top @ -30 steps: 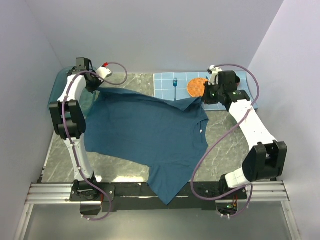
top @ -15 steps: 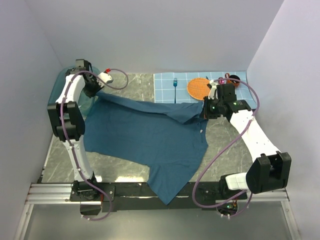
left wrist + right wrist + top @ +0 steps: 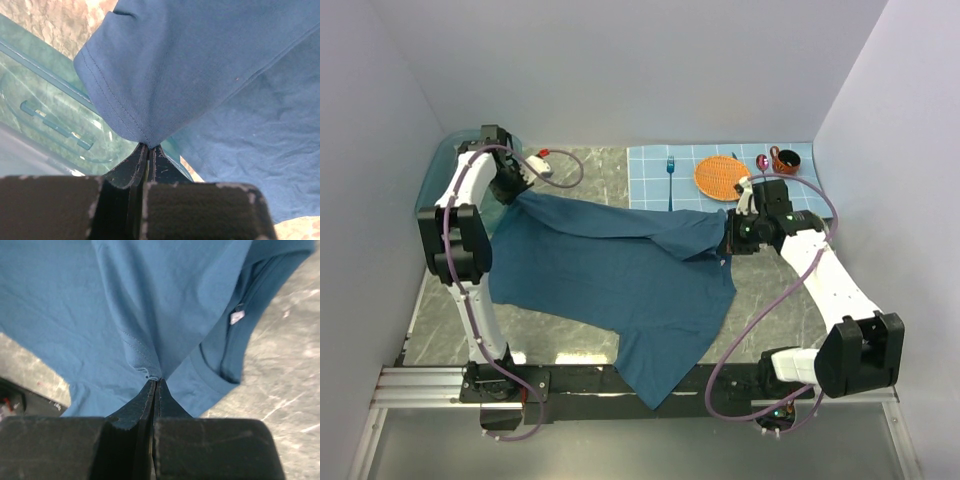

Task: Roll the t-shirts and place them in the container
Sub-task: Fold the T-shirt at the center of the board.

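**Teal-blue t-shirt (image 3: pixel 610 275) pinched at its two far corners**

Marble-patterned table (image 3: pixel 770 290) carries the t-shirt, which is spread in the middle, and its near part reaches over the front edge. Behind it lies a light blue checked placemat (image 3: pixel 650 170) with an orange plate (image 3: pixel 722 177), a blue fork (image 3: pixel 671 166) and a brown cup (image 3: pixel 784 160). A translucent blue tub (image 3: pixel 435 180) stands at the far left, just beside the left arm. The left gripper (image 3: pixel 148 146) is closed tight on a bottom hem corner above the tub. The right gripper (image 3: pixel 156 381) is clamped on the cloth near the collar and its white label (image 3: pixel 237 317). Both arms reach forward, and the cloth is lifted between them.
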Controlling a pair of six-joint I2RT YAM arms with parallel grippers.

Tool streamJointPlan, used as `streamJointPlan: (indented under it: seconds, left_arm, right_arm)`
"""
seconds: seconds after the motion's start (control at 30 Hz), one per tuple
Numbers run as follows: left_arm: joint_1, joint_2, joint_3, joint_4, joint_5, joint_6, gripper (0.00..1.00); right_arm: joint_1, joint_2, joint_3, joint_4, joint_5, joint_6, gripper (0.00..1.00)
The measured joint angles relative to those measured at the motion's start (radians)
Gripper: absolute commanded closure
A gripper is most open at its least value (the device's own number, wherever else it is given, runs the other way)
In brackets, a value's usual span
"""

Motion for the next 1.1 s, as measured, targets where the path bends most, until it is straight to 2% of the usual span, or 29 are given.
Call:
streamJointPlan:
  seconds: [0.13, 0.2, 0.23, 0.33, 0.43, 0.57, 0.7, 0.73, 0.8, 0.83, 0.9, 0.97, 1.1]
  left_arm:
    - [-0.002, -0.003, 0.0, -0.001, -0.017, -0.002, 0.97]
    - [-0.002, -0.006, 0.0, -0.002, -0.022, -0.002, 0.9]
    - [-0.001, -0.007, 0.001, -0.002, -0.024, -0.003, 0.74]
    - [-0.001, -0.007, 0.016, -0.013, -0.034, -0.014, 0.61]
    - [-0.001, -0.01, 0.048, -0.025, -0.036, -0.039, 0.54]
    - [-0.003, -0.069, 0.051, -0.023, -0.027, -0.099, 0.51]
    - [-0.031, -0.23, -0.031, 0.002, 0.001, -0.166, 0.55]
    - [-0.049, -0.29, -0.076, 0.002, 0.009, -0.183, 0.65]
    - [-0.096, -0.386, -0.169, 0.014, 0.027, -0.211, 0.78]
    - [-0.124, -0.43, -0.225, 0.017, 0.04, -0.222, 0.9]
    - [-0.188, -0.493, -0.352, 0.029, 0.069, -0.245, 0.99]
    - [-0.235, -0.502, -0.458, 0.036, 0.095, -0.272, 0.99]
    - [-0.286, -0.425, -0.597, 0.047, 0.121, -0.334, 0.99]
  right_arm:
    - [0.0, 0.0, -0.003, -0.032, -0.04, 0.008, 0.65]
    - [0.002, 0.003, 0.0, -0.06, -0.063, 0.005, 0.62]
    - [0.002, 0.007, 0.006, -0.077, -0.071, 0.0, 0.58]
    - [0.001, 0.064, 0.101, -0.147, -0.099, -0.02, 0.56]
    - [-0.01, 0.153, 0.254, -0.157, -0.103, -0.045, 0.56]
    - [-0.049, 0.298, 0.433, -0.117, -0.076, -0.1, 0.57]
    - [-0.064, 0.429, 0.481, -0.08, -0.027, -0.166, 0.58]
    - [-0.064, 0.462, 0.481, -0.074, -0.017, -0.18, 0.58]
    - [-0.064, 0.53, 0.48, -0.064, 0.001, -0.203, 0.58]
    - [-0.064, 0.558, 0.48, -0.059, 0.007, -0.21, 0.58]
    - [-0.064, 0.599, 0.48, -0.048, 0.014, -0.222, 0.57]
    - [-0.064, 0.627, 0.481, -0.04, 0.023, -0.229, 0.56]
    - [-0.064, 0.652, 0.481, -0.037, 0.032, -0.241, 0.55]
